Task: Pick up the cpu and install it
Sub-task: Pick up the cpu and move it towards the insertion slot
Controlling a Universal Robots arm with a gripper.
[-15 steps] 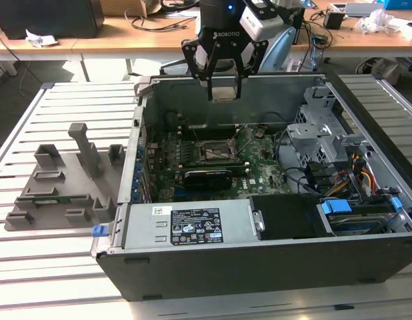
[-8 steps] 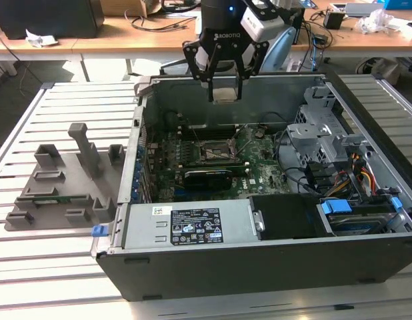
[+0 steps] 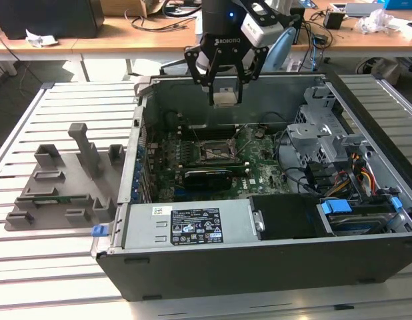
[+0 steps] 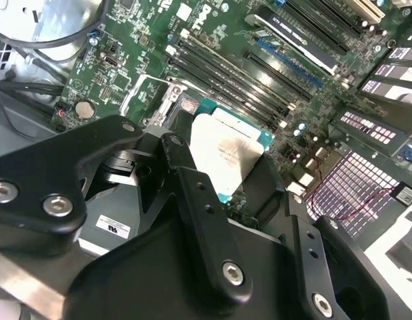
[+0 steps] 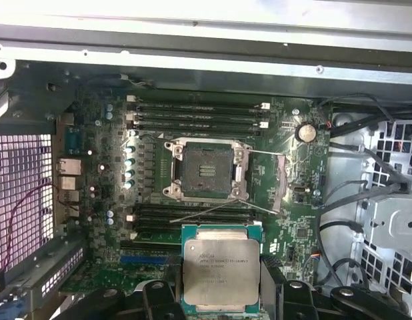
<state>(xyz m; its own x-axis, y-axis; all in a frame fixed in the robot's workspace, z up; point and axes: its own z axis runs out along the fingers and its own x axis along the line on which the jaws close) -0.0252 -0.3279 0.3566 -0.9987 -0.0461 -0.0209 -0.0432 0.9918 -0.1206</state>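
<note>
The cpu (image 5: 221, 273), a thin square chip with a silver-grey metal top on a green edge, hangs in my gripper (image 5: 223, 299), which is shut on two opposite edges of it. In the second wrist view the cpu (image 4: 226, 155) sits between the black fingers (image 4: 185, 175). The exterior view has the gripper (image 3: 226, 99) over the far part of the open computer case (image 3: 259, 273), with the cpu (image 3: 226, 98) well above the motherboard. The black socket (image 5: 206, 170) lies bare in its metal frame, a short way off from the chip.
Memory slots (image 5: 196, 115) flank the socket, and a coin battery (image 5: 306, 132) sits near it. The case holds a power supply (image 3: 186, 227), a drive cage (image 3: 319, 137) and cables (image 3: 359, 177). A grey plastic tray (image 3: 66, 190) lies on the slatted table at the exterior view's left.
</note>
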